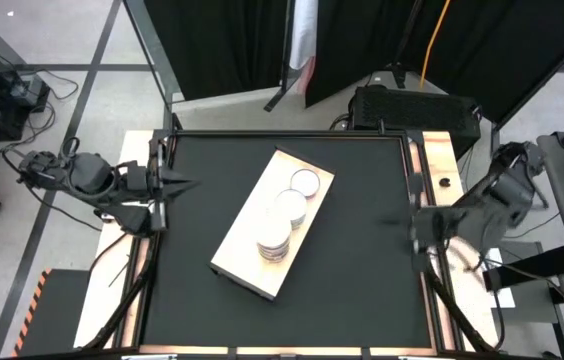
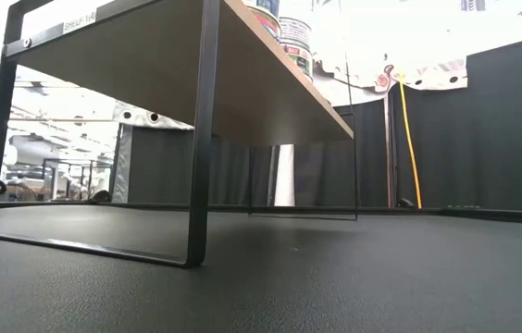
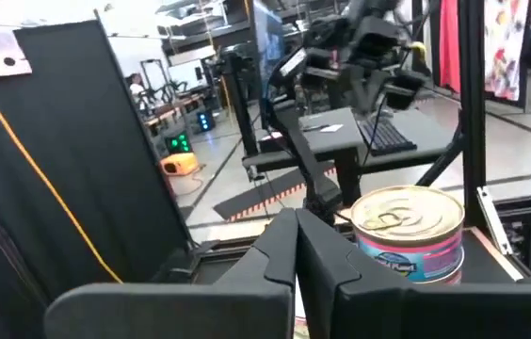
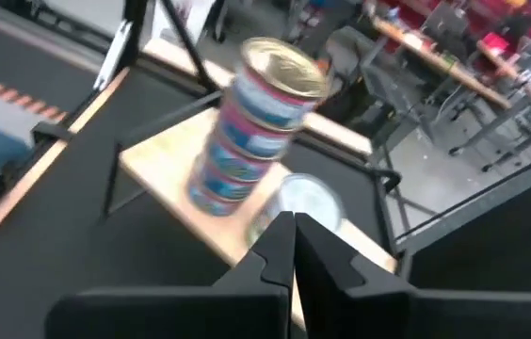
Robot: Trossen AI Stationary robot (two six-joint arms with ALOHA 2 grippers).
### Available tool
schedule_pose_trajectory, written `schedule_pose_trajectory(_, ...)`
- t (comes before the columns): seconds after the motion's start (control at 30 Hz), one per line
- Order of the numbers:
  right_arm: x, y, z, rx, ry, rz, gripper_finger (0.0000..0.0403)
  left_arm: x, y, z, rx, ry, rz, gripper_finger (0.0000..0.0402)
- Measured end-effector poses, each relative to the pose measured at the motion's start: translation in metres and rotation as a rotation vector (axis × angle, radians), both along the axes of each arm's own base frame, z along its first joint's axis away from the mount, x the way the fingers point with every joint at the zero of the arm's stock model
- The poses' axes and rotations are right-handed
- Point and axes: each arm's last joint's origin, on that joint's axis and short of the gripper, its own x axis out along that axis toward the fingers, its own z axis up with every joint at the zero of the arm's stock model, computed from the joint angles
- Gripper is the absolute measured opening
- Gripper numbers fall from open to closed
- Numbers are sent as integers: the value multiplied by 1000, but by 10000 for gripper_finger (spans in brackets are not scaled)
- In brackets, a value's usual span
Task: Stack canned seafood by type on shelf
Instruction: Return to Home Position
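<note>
Pale beige shelf (image 1: pixel 240 255), matte black tabletop (image 1: pixel 362 300), silver-lidded tins (image 1: pixel 305 182) seemingly banded blue and pink

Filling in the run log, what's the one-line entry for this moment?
tins stacked in row on shelf | left gripper left table edge, jaws shut | right gripper right edge, jaws shut

One shelf (image 1: pixel 240 258) is counted. Three stacks of tins are seen on it: a tall stack (image 1: pixel 274 241), a middle stack (image 1: pixel 290 208) and a far stack (image 1: pixel 305 182). The tins in each cannot be counted. Two arms are seen: left arm (image 1: pixel 82 175), right arm (image 1: pixel 492 205).
</note>
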Motion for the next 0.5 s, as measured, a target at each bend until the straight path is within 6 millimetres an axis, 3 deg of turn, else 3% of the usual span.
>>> schedule_pose_trajectory(0.1,-15,-22,-7,35,-81,35,2,2,3,0,16,3,-48,4)
schedule_pose_trajectory(0.2,-29,-36,-27,60,-147,138,1,7,3,-8,21,10,-117,4)
schedule_pose_trajectory(0.5,-46,-59,-118,132,-357,126,1,24,12,-65,10,-20,-109,3)
